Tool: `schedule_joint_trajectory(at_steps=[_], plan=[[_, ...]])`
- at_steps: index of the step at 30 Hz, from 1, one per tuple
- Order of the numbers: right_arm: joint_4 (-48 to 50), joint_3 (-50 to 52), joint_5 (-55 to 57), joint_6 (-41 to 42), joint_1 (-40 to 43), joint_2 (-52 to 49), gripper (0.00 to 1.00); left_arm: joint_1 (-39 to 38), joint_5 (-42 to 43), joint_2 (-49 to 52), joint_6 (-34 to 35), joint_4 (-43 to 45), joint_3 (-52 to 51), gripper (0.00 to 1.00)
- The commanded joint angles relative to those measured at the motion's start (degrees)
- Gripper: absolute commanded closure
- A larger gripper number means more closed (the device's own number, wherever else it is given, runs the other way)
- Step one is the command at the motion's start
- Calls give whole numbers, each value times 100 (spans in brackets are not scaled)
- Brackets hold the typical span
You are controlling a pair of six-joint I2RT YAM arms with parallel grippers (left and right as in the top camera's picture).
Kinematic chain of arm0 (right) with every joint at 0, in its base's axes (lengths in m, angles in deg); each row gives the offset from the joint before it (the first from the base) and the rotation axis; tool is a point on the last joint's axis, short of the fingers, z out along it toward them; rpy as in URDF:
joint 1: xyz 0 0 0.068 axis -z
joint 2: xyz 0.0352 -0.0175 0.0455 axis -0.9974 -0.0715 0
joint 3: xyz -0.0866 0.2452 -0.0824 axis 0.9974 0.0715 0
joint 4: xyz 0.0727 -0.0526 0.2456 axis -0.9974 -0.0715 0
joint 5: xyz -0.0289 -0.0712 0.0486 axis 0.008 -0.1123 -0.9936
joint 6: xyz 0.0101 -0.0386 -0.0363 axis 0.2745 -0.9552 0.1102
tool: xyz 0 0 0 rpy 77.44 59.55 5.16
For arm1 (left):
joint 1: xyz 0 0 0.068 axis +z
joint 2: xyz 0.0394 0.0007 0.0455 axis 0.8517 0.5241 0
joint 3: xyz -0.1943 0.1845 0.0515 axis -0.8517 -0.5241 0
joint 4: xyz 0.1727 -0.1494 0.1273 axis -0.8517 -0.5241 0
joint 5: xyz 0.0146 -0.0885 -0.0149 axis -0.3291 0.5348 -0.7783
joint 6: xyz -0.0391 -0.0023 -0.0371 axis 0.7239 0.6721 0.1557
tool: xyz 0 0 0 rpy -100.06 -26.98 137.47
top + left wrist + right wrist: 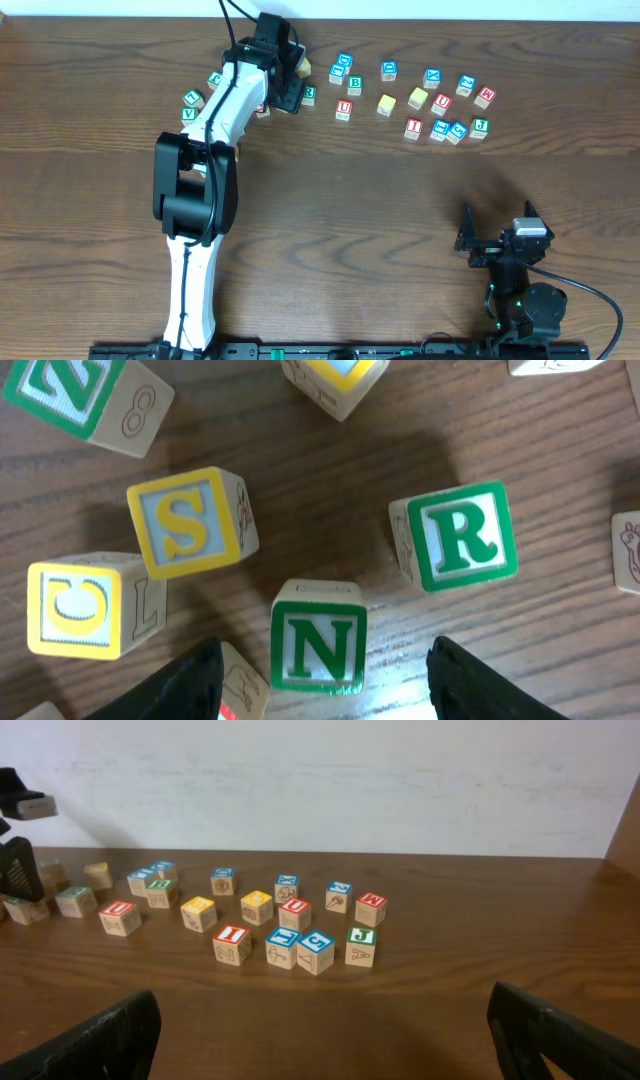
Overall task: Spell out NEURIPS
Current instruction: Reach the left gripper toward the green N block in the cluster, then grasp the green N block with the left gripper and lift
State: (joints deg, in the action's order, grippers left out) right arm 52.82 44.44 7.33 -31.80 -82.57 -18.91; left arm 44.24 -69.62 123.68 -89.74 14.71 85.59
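Observation:
In the left wrist view the green N cube (318,645) sits on the table between my left gripper's (325,685) two fingers, with a gap on each side. The jaws are open and touch nothing. A green R cube (462,537) lies just beyond to the right, and a yellow S cube (190,520) to the left. Overhead, the left gripper (281,78) hangs over the left end of the scattered cubes and hides the N. A red U cube (344,109) and a red I cube (413,127) lie further right. My right gripper (497,224) stands open and empty near the front right.
A partly hidden cube (243,682) lies against the left finger (180,685). A yellow C cube (75,608) and a green Z cube (70,390) lie to the left. Overhead, a green V cube (188,114), green B cube (354,84) and green J cube (480,126) lie among other cubes.

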Motion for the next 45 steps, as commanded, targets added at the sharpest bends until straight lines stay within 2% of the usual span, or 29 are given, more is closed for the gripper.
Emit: schedule_joint_trajectory(at_steps=[1,15,19,24,28,33,45], plan=[[-20,7,-31,57,33,33,1,4,-26,142,15,81,122,37],[-20,7,-31,55,33,33,1,9,-28,332,17,269,120,39],[-20,7,-31,55,33,33,1,9,-28,332,15,269,109,44],[-20,7,-31,55,33,33,1,9,-28,332,105,240,107,59],[-20,7,-31,55,33,33,1,9,-28,332,245,216,107,65],[-20,7,-31,55,33,33,1,9,-33,328,297,68,107,69],[-20,7,-31,55,33,33,1,2,-31,46,1047,-667,109,73]])
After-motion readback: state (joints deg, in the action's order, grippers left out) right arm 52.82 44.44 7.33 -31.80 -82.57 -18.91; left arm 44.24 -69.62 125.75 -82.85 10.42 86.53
